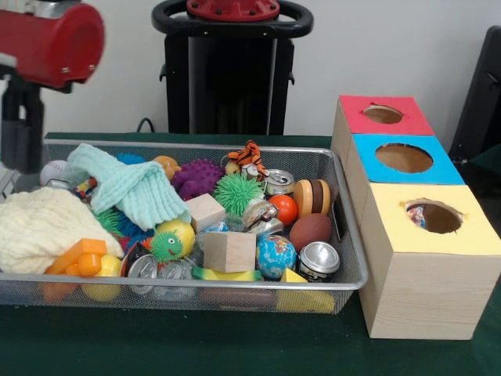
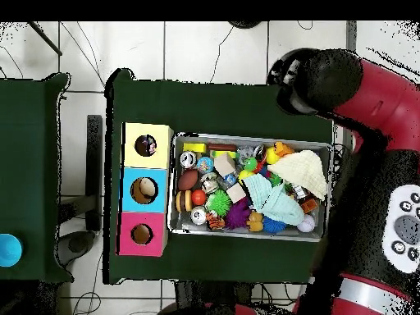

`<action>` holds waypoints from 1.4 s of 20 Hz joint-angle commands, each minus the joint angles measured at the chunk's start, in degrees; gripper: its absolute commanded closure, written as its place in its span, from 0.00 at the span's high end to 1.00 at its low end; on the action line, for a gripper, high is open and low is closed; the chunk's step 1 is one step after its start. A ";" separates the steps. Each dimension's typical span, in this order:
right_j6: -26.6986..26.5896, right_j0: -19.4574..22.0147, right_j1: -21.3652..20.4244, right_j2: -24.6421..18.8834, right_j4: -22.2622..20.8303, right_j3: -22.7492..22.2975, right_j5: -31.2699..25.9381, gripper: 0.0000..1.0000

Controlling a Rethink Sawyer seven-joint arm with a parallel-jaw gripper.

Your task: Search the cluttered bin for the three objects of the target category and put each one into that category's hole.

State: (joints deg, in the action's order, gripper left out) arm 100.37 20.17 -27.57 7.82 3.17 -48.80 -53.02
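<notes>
The wire-mesh bin [image 1: 344, 235] sat on the green bench [image 1: 196, 345], packed with balls, cans, wooden blocks and toys. To its right in the front view stood three wooden boxes in a row, the yellow-topped hole [image 1: 433, 216] nearest the camera, with the blue-topped hole [image 1: 404, 157] and red-topped hole [image 1: 383, 114] behind it. Something with coloured dots showed just inside the left lip of the yellow opening, probably one of the polka-dot cloths, though too little was visible to be sure.

No other dotted cloth lay plainly exposed in the bin. A mint-green knitted cloth [image 1: 133, 188] and a cream knitted cloth [image 1: 43, 227] covered the left end, and a scrap of multicoloured print peeped out between them, too small to identify.

The red arm [image 1: 51, 39] and its black gripper showed, at the upper left of the front view and along the right side of the overhead view. The jaws were visible at the left edge of the front view, empty, but whether they were open or closed could not be told. Judging from this, the arm hung over the bin's end farthest from the yellow box, so any cloth found there would have to travel the bin's full length.
</notes>
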 commanded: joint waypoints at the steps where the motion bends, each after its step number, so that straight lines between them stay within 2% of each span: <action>1: -16.19 2.74 1.75 -8.02 -4.53 -3.96 -3.68 0.00; 9: -11.95 2.78 1.44 -10.84 -4.76 -10.41 0.86 0.00; 18: -8.08 3.53 1.96 -14.03 -4.23 -15.27 5.76 0.00; 21: -7.80 4.08 3.20 -15.12 -4.73 -15.38 7.25 0.00; 28: -6.78 3.88 4.20 -13.80 -7.17 -14.71 7.66 0.00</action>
State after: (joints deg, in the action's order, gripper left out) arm 100.36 22.77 -25.72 -1.40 0.03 -55.83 -46.76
